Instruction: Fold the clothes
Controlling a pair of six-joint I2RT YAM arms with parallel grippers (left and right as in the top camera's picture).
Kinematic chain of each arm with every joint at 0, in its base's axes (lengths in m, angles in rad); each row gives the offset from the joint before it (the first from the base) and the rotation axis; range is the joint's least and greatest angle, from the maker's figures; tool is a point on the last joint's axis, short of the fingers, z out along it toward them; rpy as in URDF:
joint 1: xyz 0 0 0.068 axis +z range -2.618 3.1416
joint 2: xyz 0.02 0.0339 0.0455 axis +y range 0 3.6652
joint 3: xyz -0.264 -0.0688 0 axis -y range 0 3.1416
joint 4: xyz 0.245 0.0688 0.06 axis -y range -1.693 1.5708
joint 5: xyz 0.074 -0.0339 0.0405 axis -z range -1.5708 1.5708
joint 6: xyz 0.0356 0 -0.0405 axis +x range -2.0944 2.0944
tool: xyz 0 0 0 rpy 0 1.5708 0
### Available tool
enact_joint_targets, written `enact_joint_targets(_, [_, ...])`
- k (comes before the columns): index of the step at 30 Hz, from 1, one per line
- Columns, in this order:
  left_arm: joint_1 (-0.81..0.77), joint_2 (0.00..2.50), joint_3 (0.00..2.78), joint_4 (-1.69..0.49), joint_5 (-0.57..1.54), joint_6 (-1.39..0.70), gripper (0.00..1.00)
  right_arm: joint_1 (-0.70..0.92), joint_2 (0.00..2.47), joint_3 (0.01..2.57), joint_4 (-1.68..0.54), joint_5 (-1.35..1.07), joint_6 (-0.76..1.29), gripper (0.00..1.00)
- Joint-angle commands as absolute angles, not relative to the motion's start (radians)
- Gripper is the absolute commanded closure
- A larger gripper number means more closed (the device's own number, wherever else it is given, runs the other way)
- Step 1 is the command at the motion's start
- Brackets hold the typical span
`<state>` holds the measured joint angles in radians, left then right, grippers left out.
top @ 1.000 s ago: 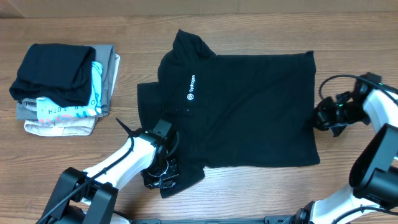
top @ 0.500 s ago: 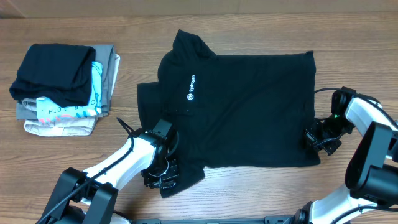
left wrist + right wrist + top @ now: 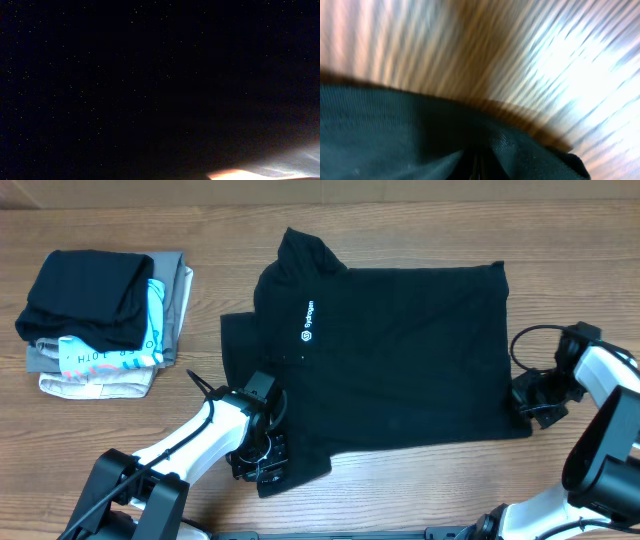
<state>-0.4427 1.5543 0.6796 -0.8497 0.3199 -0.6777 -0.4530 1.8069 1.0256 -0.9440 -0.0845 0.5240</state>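
While the black short-sleeved T-shirt of soft fabric (image 3: 400, 350) lies spread flat in the middle of the wooden surface (image 3: 120, 440), collar to the left and hem to the right with its small white chest logo (image 3: 307, 322) facing up, the step in hand looks like pulling the near corners out to spread it flat. The left hand (image 3: 258, 460) sits on the near sleeve (image 3: 290, 465) at the near-left corner; its wrist view shows only dark cloth pressed close, so I cannot tell whether its fingers are apart or together. The right hand (image 3: 527, 393) is at the hem near the near-right corner, and its blurred wrist view shows the cloth (image 3: 395, 130) puckering up to a ridge at the bottom centre, which I judge to mean it is clamped on the hem. To do this well, both grips should catch only the shirt's edge, not drag along the surface, and the right hand should draw the hem corner outward to the right before both hands let go, so the cloth stays taut and lies straight. A crooked pull would skew the body. No container is in view; the stack of folded garments (image 3: 100, 320) lies loose at the far left, a black piece on top.
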Motion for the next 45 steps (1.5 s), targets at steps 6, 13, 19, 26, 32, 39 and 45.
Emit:
enact_joint_targets(6, [-0.436, 1.595, 0.632, -0.817, 0.226, -0.657, 0.76, -0.479, 1.863, 0.995, -0.783, 0.078, 0.524, 0.96])
enact_joint_targets(13, [-0.436, 1.595, 0.63, -0.877, 0.226, -0.657, 0.76, -0.499, 1.863, 0.995, -0.747, 0.096, 0.525, 0.96])
enact_joint_targets(19, [-0.436, 1.595, 0.63, -0.932, 0.237, -0.657, 0.88, -0.499, 1.863, 0.997, -0.762, 0.092, 0.525, 0.96])
enact_joint_targets(26, [-0.436, 1.592, 0.637, -0.971, 0.237, -0.624, 0.96, -0.499, 1.863, 1.087, -0.858, -0.003, 0.524, 0.95])
enact_joint_targets(32, [-0.436, 1.552, 0.784, -1.09, 0.234, -0.604, 0.91, -0.488, 1.863, 1.32, -1.029, -0.169, 0.457, 0.78])
enact_joint_targets(39, [-0.436, 1.494, 1.215, -1.297, 0.168, -0.551, 0.71, -0.451, 1.863, 1.645, -1.263, -0.294, 0.288, 0.51])
enact_joint_targets(45, [-0.435, 1.5, 1.498, -1.163, 0.054, -0.469, 0.86, -0.39, 1.863, 1.752, -1.211, -0.32, 0.188, 0.79])
